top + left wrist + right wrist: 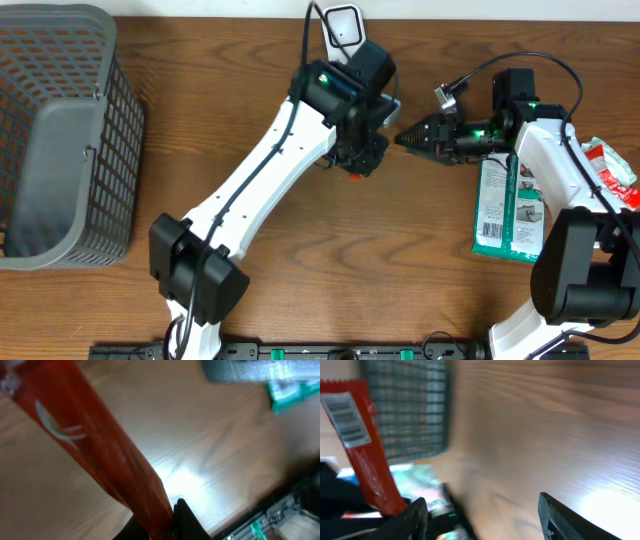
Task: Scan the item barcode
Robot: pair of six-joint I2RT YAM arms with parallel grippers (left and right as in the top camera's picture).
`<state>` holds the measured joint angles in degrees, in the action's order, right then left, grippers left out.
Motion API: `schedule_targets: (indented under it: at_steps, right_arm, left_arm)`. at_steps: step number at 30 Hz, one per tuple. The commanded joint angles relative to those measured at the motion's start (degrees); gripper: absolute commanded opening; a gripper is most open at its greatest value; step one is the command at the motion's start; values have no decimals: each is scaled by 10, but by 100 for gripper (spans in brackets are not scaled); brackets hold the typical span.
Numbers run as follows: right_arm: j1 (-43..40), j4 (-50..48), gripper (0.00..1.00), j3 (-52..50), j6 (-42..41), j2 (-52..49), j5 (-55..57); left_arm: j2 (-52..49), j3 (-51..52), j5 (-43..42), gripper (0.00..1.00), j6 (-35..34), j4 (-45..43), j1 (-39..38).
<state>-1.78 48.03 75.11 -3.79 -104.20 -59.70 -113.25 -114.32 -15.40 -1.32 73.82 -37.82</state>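
Mostly hidden under the left wrist (352, 95) overhead, the red packet (354, 173) is clamped by the left fingers (186, 519); right fingers (560, 520), at its three o'clock, gape empty; barcode label (345, 420) blurred.

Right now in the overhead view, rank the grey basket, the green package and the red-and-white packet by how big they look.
1. Grey basket, by far the largest.
2. Green package.
3. Red-and-white packet, smallest as seen, though the right arm and the frame edge hide part of it.
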Motion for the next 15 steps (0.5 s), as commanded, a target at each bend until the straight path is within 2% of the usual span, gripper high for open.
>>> schedule_targets:
  at_steps: [1, 5, 8, 9, 11, 12, 13, 15]
  right_arm:
    - [-4, 0, 69, 2, -45, 12, 189]
    - [-3, 0, 69, 2, -45, 12, 209]
    - [-4, 0, 70, 2, -45, 12, 209]
    - [-3, 0, 70, 2, -45, 12, 209]
    - [-3, -1, 73, 2, -45, 12, 209]
    - [-3, -1, 74, 2, -45, 12, 209]
    - [-1, -3, 78, 2, -43, 12, 209]
    - [2, -4, 83, 2, -43, 12, 214]
  left_arm:
    - [2, 100, 33, 8, -105, -74, 1]
    - [2, 220, 51, 7, -168, -198, 1]
    - [2, 259, 75, 8, -175, -237, 1]
    - [2, 263, 75, 17, -175, -240, 1]
    - [2, 264, 75, 45, -174, -242, 1]
    - [2, 264, 75, 49, -174, -243, 1]
    - [2, 264, 75, 59, -174, -245, 1]
    - [2, 263, 75, 64, -174, -247, 1]
